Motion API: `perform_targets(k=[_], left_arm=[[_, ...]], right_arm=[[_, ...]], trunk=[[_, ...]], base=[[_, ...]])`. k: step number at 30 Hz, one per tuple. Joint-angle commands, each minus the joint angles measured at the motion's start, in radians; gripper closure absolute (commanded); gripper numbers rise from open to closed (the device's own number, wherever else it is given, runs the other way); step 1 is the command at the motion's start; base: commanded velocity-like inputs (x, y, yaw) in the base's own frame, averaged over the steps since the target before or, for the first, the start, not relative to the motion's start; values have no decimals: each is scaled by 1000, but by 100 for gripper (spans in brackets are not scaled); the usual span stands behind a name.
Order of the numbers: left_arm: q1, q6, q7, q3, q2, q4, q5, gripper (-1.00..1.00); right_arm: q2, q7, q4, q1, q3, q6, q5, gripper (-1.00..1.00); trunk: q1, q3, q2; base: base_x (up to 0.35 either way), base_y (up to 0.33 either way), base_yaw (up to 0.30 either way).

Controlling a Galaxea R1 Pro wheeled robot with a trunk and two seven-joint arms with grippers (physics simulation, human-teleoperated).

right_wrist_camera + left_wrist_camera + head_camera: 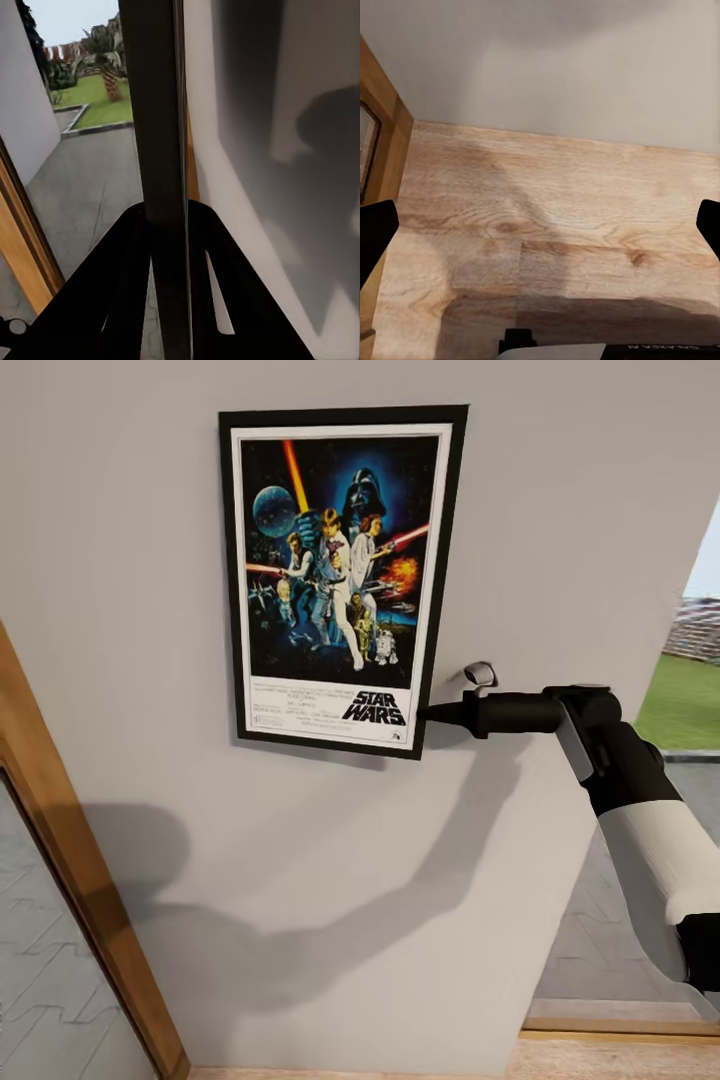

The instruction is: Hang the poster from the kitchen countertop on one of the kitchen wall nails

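The framed Star Wars poster (335,560) stands upright and flat against the off-white wall (560,510), slightly tilted. My right gripper (432,712) reaches in from the right and is shut on the poster's lower right edge. In the right wrist view the poster's frame (161,112) runs edge-on between the dark fingers (120,262), close to the wall. My left gripper (540,232) is open over the wooden floor (555,187) with nothing between its fingertips (375,232). The wall nail is hidden and the kitchen countertop is out of view.
A wooden door frame (70,860) with glass slants along the left. To the right of the wall, an opening shows paving and a green lawn (690,700) outside. The arm's shadow (400,900) falls across the wall below the poster.
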Motion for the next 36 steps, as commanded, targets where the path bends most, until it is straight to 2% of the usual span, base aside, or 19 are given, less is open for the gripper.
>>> perform_targets(k=[1,9,18,36], left_arm=[[0,-1,-7,4,-1,-1,0,-100],[0,-1,-6,4,0,-1,0,-100],[0,0,-6,4,0,-1,0,-100],[0,0,-6,4,0,-1,0,-100]], right_arm=[[-1,1,1,-1,4,13,-6,100],[-3,4,1,0,3,8,-6,100],[-4,8,1,12,3,-41,-7,100],[-4,9,-34,18,4,-48,-7,100]], trunk=[[1,-2,-2],[1,-2,-2],[1,-2,-2],[1,-2,-2]], base=[[0,30,0],[0,4,0],[0,0,0],[0,0,0]])
